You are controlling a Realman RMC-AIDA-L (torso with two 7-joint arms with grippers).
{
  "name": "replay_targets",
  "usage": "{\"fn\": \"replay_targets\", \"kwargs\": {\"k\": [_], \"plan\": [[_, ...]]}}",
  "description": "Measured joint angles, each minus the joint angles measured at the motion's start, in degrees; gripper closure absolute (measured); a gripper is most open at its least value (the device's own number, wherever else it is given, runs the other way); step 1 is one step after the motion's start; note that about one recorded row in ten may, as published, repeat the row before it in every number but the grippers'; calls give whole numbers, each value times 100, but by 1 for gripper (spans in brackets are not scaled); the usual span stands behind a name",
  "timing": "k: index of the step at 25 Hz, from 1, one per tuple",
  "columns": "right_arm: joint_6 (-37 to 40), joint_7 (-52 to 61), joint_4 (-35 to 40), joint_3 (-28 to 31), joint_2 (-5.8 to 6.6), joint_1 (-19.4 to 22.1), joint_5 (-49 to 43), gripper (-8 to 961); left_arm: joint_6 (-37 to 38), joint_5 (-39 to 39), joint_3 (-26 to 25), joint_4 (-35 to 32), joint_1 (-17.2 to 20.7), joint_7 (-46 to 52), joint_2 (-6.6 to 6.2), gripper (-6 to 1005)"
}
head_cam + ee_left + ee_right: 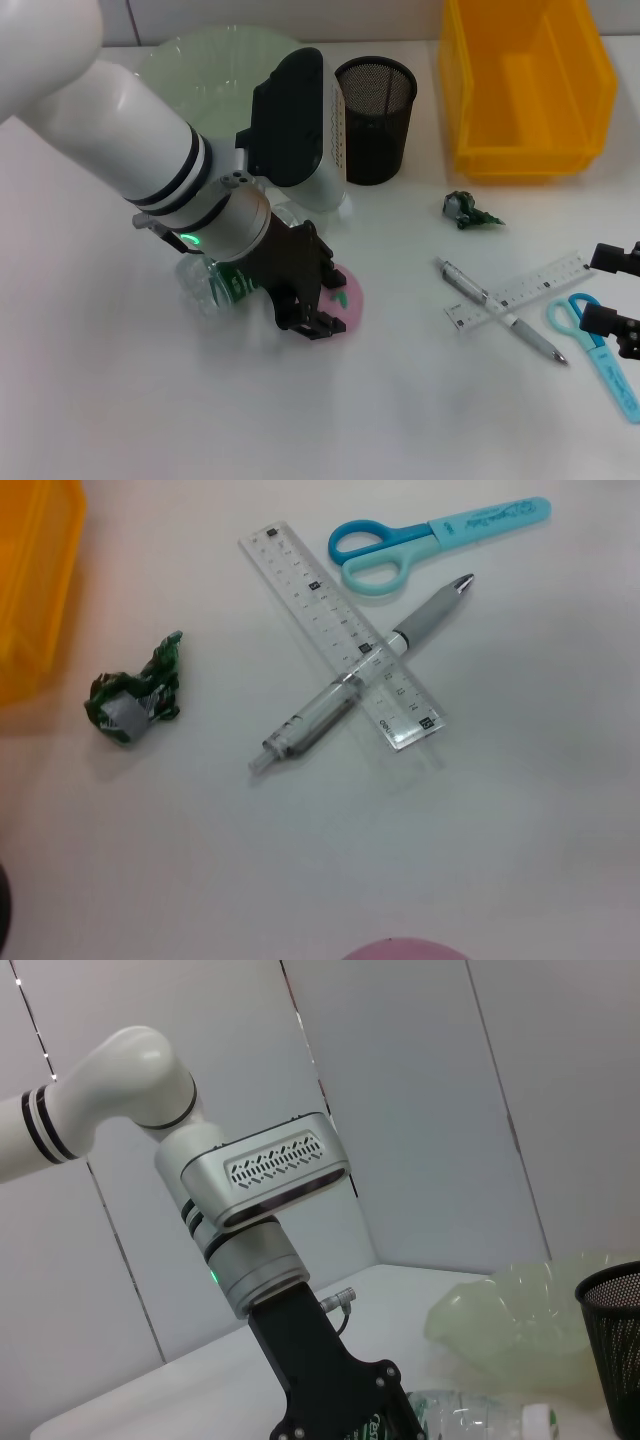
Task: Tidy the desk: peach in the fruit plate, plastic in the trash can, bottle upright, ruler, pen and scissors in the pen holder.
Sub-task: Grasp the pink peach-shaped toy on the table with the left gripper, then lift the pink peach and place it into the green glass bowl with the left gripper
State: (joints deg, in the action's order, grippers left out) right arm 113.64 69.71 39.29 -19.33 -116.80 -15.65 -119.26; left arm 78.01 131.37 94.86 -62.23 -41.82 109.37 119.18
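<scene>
Peach (350,297) under left gripper (312,305), grasp unclear, can't tell. Bottle (215,285) lying down; wrapper (467,210), ruler (520,291), pen (500,310), scissors (590,345) unsorted. Right gripper (618,300) idle at edge.

Clear plastic bottle (215,285) with green label lying on its side. Pink peach (348,297) just beside it. Pale green fruit plate (205,55) and black mesh pen holder (375,118) stand behind. Crumpled green plastic (468,210) nearby. Clear ruler (520,290) crossed by pen (498,309); blue scissors (597,352) alongside. Yellow trash can (527,85) at back.
</scene>
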Motion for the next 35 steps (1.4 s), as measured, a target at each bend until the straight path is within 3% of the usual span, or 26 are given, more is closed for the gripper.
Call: {"fn": "replay_targets", "kwargs": {"k": [12, 18, 23, 29, 31, 35], "plan": [[17, 6, 0, 0, 0, 50, 0, 138, -227, -122, 191, -29, 132, -2, 0, 694], [27, 5, 0, 0, -7, 73, 0, 138, -102, -855, -27, -39, 172, -116, -22, 884], [39, 5, 0, 0, -2, 73, 0, 138, -59, -1569, -977, -33, 286, -351, -37, 929], [25, 5, -21, 0, -4, 72, 0, 138, -154, -2595, -2745, 40, 672, -856, -56, 945], [20, 5, -33, 12, -5, 74, 0, 138, -488, -3074, -3140, 143, 862, -1023, -52, 938], [38, 4, -59, 95, -12, 42, 2, 138, -1520, -3729, -3354, 629, 1010, -1186, -64, 924]]}}
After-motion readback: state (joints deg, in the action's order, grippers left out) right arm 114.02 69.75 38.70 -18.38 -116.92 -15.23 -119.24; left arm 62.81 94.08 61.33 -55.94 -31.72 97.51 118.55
